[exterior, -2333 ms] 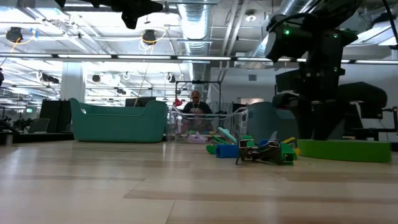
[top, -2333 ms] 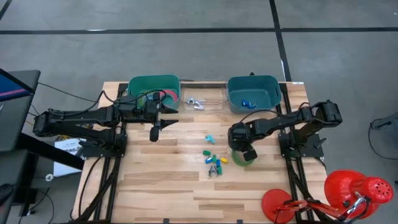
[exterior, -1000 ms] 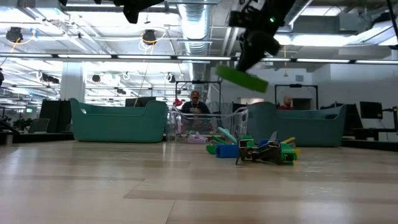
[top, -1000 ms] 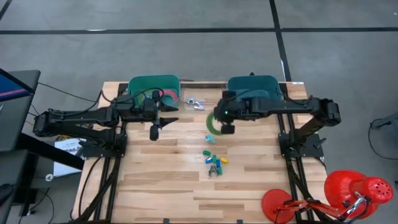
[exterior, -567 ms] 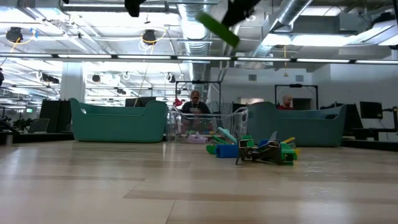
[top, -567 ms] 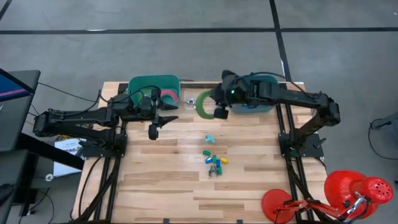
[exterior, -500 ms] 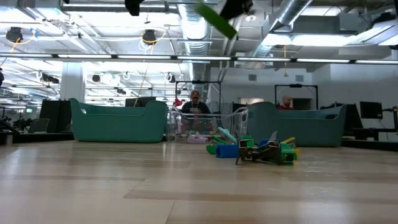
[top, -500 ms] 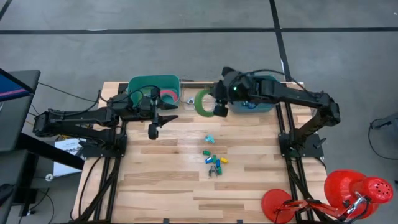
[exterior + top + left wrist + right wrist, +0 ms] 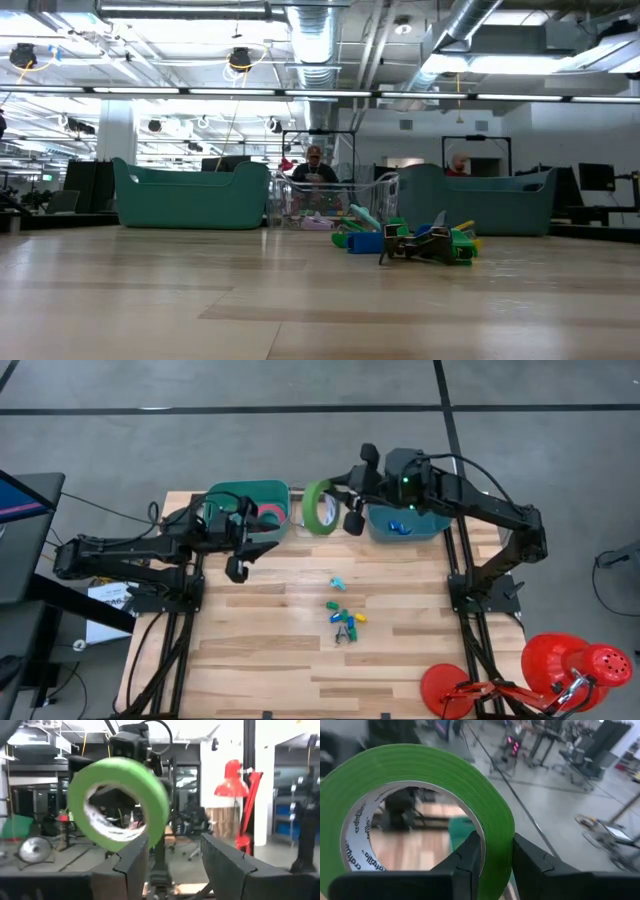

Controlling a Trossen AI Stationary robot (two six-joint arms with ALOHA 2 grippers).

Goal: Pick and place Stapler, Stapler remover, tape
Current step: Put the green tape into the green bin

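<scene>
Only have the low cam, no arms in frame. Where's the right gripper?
Observer: Raised at the table's far side. The right gripper is clamped on the wall of a green tape roll, between the left teal bin and the right teal bin.
Operator: Left one?
Observer: The left gripper is open and empty, next to the left teal bin.
Operator: Anything in that bin?
Observer: A pinkish red tape roll shows at its right side.
</scene>
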